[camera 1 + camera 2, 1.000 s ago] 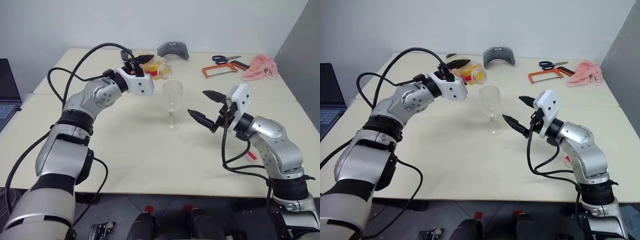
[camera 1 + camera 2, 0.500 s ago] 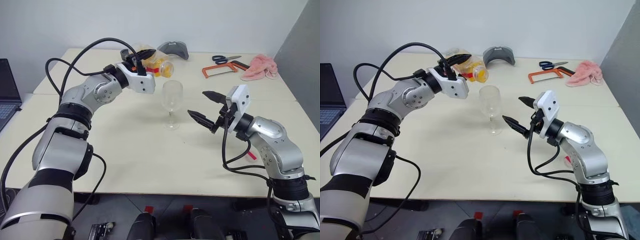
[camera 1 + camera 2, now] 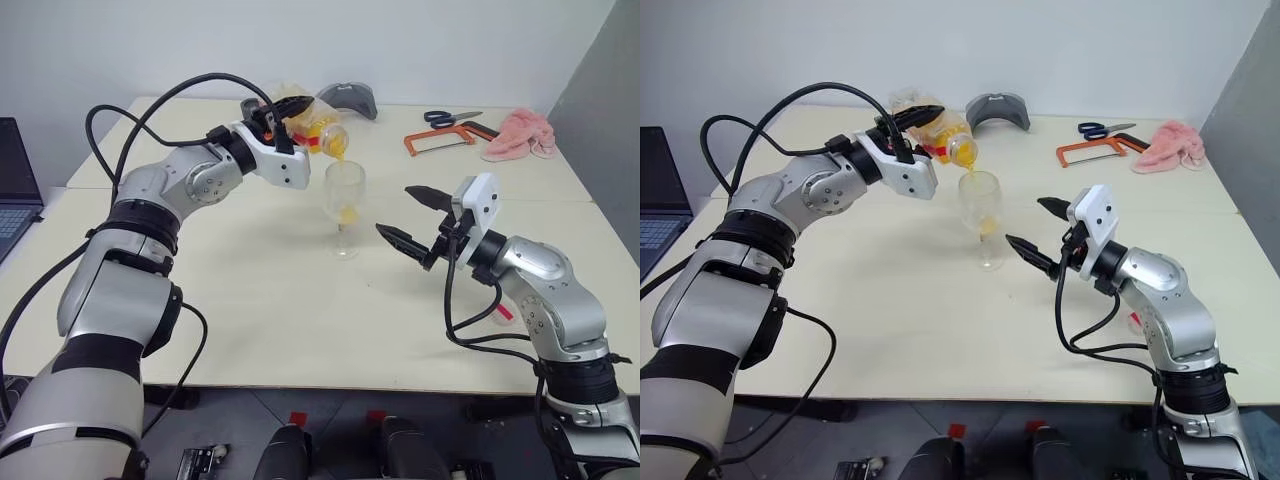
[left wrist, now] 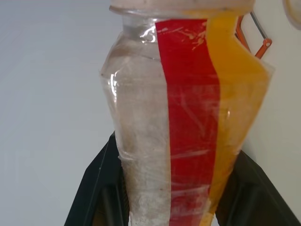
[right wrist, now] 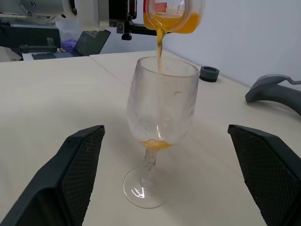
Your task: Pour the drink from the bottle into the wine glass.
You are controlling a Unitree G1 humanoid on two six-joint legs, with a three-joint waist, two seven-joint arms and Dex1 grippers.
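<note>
Bottle tipped mouth-down over the wine glass, gripped around its body by the left claw, black fingers pressed against both sides, closed tight on it. No cap on the mouth. Red label strip facing the wrist camera, orange drink pooled on the low side of the bottle and running in a thin stream from the mouth into the bowl. Small puddle of orange gathered at the bottom of the bowl, just above the stem. Mouth of the bottle just above the rim of the glass, apart from it.

Glass upright on the cream table, round foot flat, near the middle.

Right claw just beside the glass on its right, level with the bowl, fingers spread wide, nothing between them, clear of the glass.

Farther back on the table: grey curved holder behind the bottle, small dark ring near it, scissors and an orange-framed hacksaw toward the far right, pink cloth bunched at the right edge. Laptop on the left, off the table's side.
</note>
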